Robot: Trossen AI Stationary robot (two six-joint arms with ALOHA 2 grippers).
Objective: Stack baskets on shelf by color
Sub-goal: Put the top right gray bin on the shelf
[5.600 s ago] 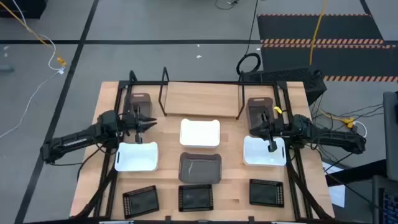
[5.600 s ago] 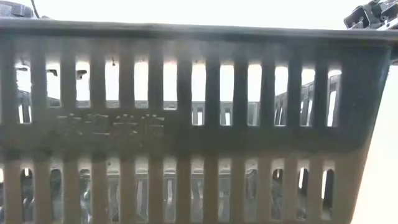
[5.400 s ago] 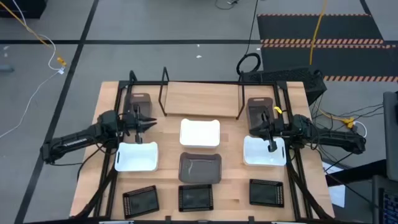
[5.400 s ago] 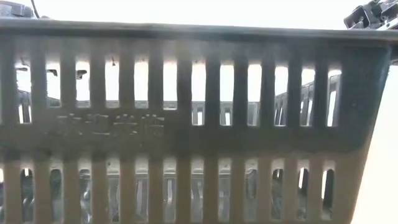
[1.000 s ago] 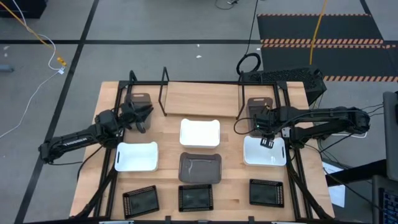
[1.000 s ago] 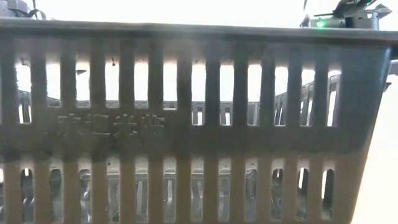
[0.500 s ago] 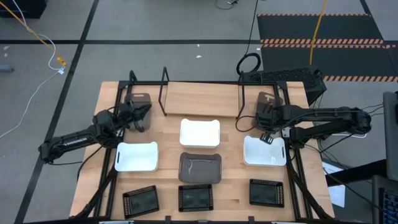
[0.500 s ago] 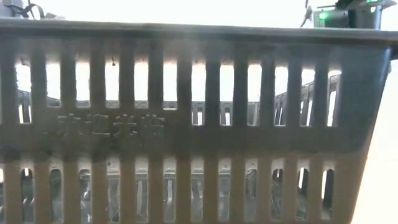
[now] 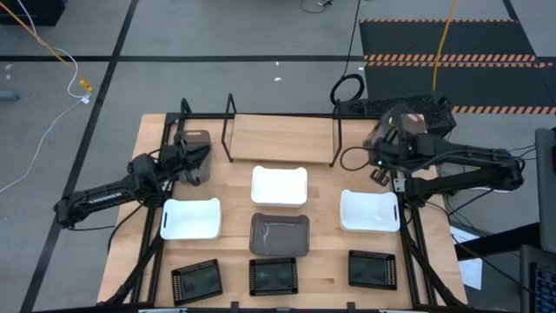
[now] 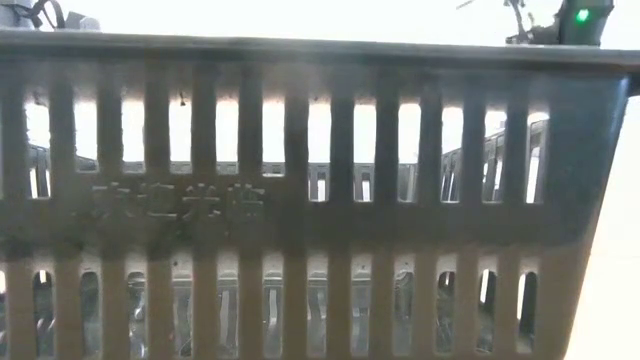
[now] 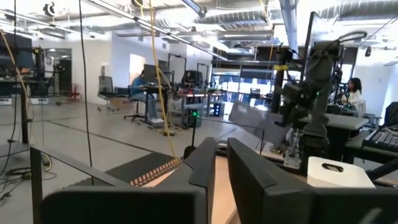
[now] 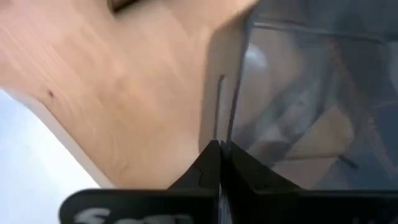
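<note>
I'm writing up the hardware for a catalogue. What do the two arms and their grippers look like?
Both arms are dark, slim and jointed, with black cables running along them. The left gripper and right gripper each end in two flat, dark, angular fingers. In the left wrist view, the right arm's blocky wrist carries a small green light.

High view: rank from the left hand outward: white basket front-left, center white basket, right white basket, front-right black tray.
1. White basket front-left, just in front of the left hand.
2. Center white basket, to its right.
3. Right white basket, across the table.
4. Front-right black tray, far front corner.
</note>
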